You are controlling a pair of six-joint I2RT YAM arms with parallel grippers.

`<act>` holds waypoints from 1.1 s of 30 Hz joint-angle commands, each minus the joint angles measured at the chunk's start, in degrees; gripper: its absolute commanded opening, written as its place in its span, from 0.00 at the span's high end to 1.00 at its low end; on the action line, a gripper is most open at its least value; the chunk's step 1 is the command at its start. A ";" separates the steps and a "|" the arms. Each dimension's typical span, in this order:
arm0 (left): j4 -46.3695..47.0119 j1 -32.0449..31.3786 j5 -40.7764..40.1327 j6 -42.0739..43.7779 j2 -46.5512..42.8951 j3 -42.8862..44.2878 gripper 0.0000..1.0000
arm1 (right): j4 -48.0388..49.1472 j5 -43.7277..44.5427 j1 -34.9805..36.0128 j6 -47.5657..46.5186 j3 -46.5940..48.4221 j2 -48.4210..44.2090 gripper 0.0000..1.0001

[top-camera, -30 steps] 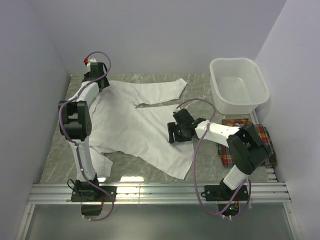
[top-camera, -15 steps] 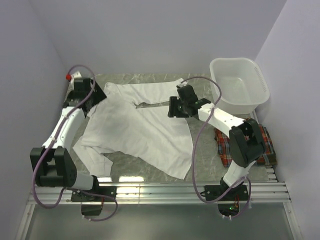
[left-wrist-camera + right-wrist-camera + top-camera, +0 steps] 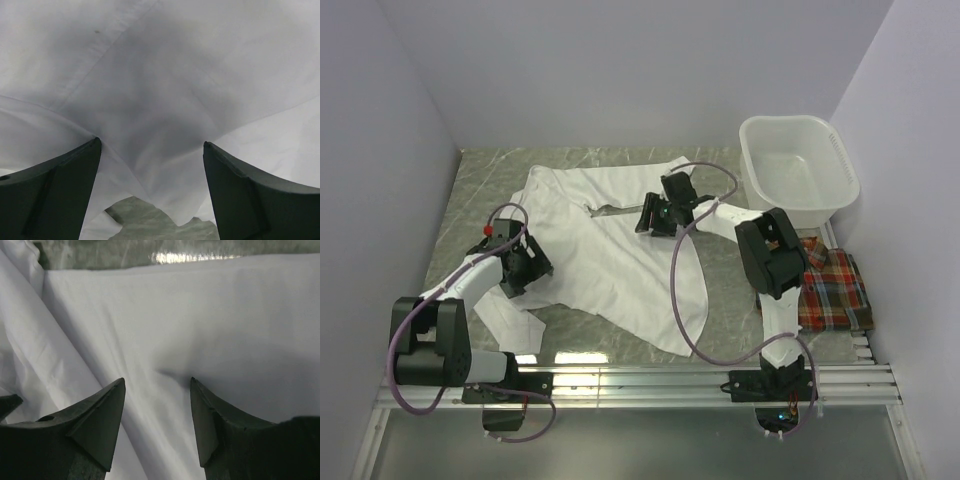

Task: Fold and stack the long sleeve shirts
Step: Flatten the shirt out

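The white long sleeve shirt [image 3: 610, 250] lies spread out on the marble table, one sleeve [image 3: 640, 185] stretched toward the back right. My left gripper [image 3: 532, 268] is at the shirt's left edge, low over it, open; its wrist view shows white cloth [image 3: 165, 90] between wide-apart fingers [image 3: 50, 190] and a hem with bare marble [image 3: 145, 222] below. My right gripper [image 3: 646, 218] hovers open over the shirt's upper middle, beside the sleeve; smooth white cloth [image 3: 200, 320] fills the gap between its fingers [image 3: 100, 420]. The plaid shirt [image 3: 836, 290] lies folded at the right edge.
A white plastic basin [image 3: 840, 190] stands at the back right corner, just behind the plaid shirt. Walls close the table in on the left, back and right. A metal rail [image 3: 640, 385] runs along the near edge by the arm bases.
My left gripper has opened and swung from the back left corner down to the shirt's near left edge. My right gripper has moved from the shirt's right side back toward the sleeve.
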 commanded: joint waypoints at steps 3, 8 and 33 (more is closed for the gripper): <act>-0.81 0.06 1.88 -2.61 0.20 -1.36 0.12 | -0.11 2.34 -0.68 4.22 4.91 3.55 0.38; -2.48 2.34 3.36 -2.88 -0.06 -3.46 0.13 | -3.90 5.68 -3.66 7.39 5.61 4.79 0.37; -12.40 7.97 14.88 -4.55 -8.84 -2.07 0.12 | -10.41 12.45 -18.43 5.91 0.34 -4.17 0.36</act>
